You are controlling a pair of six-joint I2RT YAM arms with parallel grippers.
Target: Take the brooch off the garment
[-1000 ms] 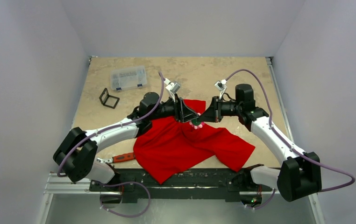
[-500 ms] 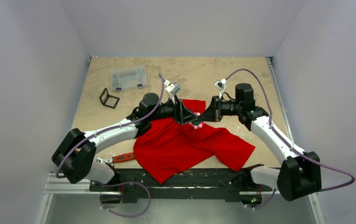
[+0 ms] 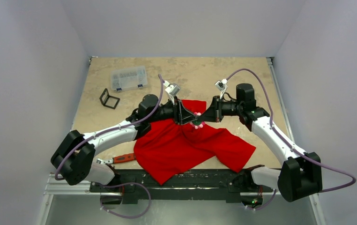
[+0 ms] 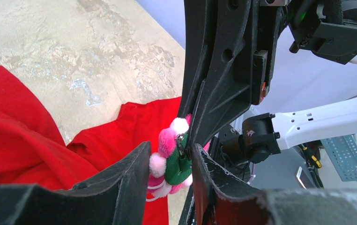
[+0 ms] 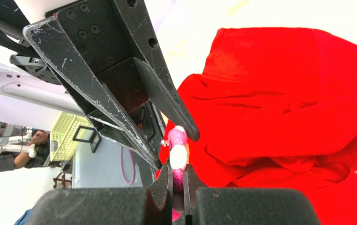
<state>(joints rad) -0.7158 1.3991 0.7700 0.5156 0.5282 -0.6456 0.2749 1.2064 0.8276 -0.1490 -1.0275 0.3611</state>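
Observation:
The brooch [image 3: 198,124], a cluster of pink and white pompoms on a green backing [image 4: 169,154], is held above the red garment [image 3: 181,145], where both grippers meet. My right gripper [image 5: 178,180] is shut on its lower part, with a pink and a white pompom [image 5: 178,152] sticking out above the fingertips. My left gripper [image 4: 171,164] comes from the opposite side. Its fingers are part open on either side of the brooch, not yet gripping it. The garment [image 5: 284,93] lies rumpled on the table. I cannot tell whether the pin still passes through the cloth.
A clear plastic box [image 3: 129,78] and a small black frame [image 3: 109,98] sit at the back left of the tan table [image 3: 214,75]. A red-handled wrench [image 3: 122,158] lies beside the shirt's left edge. Grey walls close in on three sides.
My left gripper's jaws have narrowed around the brooch and its arm has edged slightly left. The right arm and the shirt have stayed put.

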